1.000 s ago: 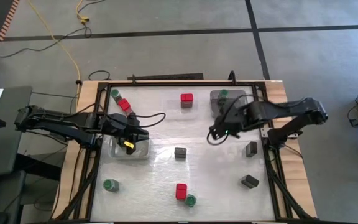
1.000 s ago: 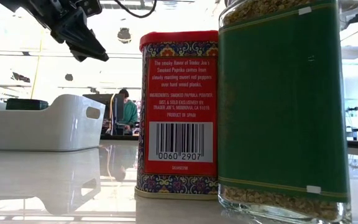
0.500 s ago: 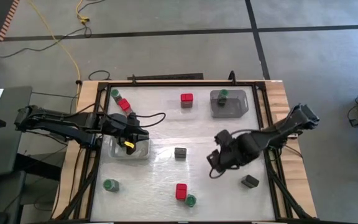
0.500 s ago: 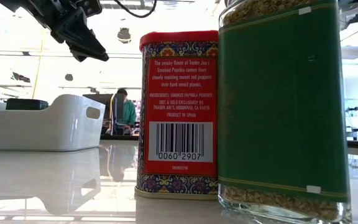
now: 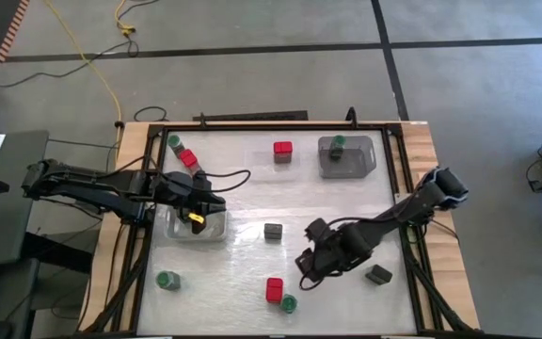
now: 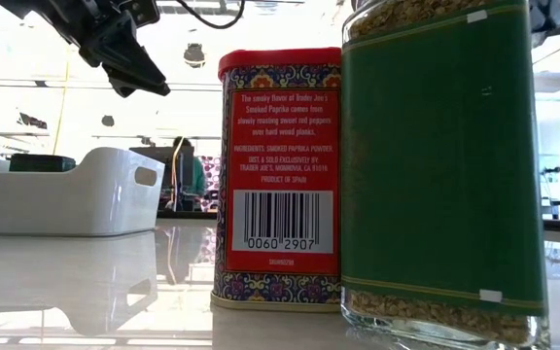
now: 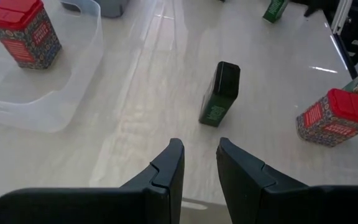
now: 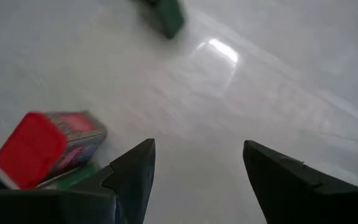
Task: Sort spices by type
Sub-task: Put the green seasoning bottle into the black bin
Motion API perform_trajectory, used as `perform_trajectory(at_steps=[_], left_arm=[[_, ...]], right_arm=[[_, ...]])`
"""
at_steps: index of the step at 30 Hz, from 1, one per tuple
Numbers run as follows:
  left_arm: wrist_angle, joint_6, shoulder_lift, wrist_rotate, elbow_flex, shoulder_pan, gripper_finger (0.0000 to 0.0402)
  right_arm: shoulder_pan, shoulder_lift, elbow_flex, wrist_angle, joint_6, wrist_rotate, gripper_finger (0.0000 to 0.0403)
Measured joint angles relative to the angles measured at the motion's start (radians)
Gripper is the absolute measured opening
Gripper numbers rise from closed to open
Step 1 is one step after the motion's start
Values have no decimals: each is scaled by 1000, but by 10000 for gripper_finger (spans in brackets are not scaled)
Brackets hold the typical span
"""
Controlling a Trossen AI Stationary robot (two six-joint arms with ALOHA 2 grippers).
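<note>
While my right gripper [image 5: 307, 268], fingers parted and empty, is hovering near the table's front, the red tin [image 5: 274, 289] is standing upright just beside it, nearer than to my left gripper [image 5: 216, 205], narrowly parted, waiting over the clear tray [image 5: 216, 233].

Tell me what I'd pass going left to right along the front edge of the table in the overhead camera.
Green-lidded jar → red tin → second green-lidded jar, touching that tin → right pincer, open above the table → dark tin.
</note>
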State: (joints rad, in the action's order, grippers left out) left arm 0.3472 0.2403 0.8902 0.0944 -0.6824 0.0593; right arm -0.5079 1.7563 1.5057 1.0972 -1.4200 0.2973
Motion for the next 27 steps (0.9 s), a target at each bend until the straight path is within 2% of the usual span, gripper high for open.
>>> perform_trajectory(at_steps=[6,13,23,27], left_arm=[[-3,36,0,2,0,0,117],[3,64,0,16,0,0,171],[2,97,0,19,0,0,172],[2,97,0,19,0,0,172]], right_arm=[[6,-16,0,19,9,-11,278],[7,-49,0,38,-20,-12,319],[6,-49,0,-48,-11,-12,329],[6,-45,0,-43,92,-12,329]])
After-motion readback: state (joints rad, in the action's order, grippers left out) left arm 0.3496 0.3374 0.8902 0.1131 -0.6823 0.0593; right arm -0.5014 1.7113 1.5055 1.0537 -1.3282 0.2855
